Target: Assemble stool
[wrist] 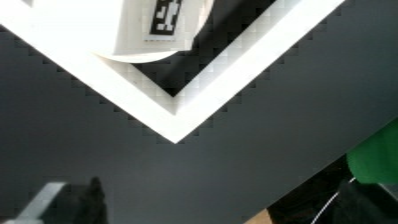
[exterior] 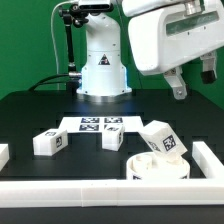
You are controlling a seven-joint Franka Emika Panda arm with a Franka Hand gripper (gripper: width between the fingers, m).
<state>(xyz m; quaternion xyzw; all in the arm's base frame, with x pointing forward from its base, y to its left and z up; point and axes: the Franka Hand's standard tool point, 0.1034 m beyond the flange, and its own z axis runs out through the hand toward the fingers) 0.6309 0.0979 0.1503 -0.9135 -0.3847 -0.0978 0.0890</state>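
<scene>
- Pincer [exterior: 193, 80] hangs high over the exterior view's right side, above the seat, touching no part. Its fingers stand apart with nothing between them.
- Wrist view: two dark fingers show at the frame edges, blurred.
- Seat [exterior: 155, 168], a white round disc, lies on the black surface [exterior: 30, 110] in the near corner on the exterior view's right, just inside the white rail [exterior: 100, 190].
- Tilted leg [exterior: 162, 138] rests on top of the seat, leaning, tag facing the camera.
- Middle leg [exterior: 113, 139] lies on the surface just in front of the marker board [exterior: 100, 124], well apart from the seat.
- Left leg [exterior: 50, 143] lies further to the exterior view's left, apart from the other two.
- Wrist view: the rail corner [wrist: 178, 110] forms a V. A white tagged part [wrist: 151, 25] sits inside it, but I cannot tell which piece it is.
- Robot base [exterior: 100, 60] stands behind the marker board.
</scene>
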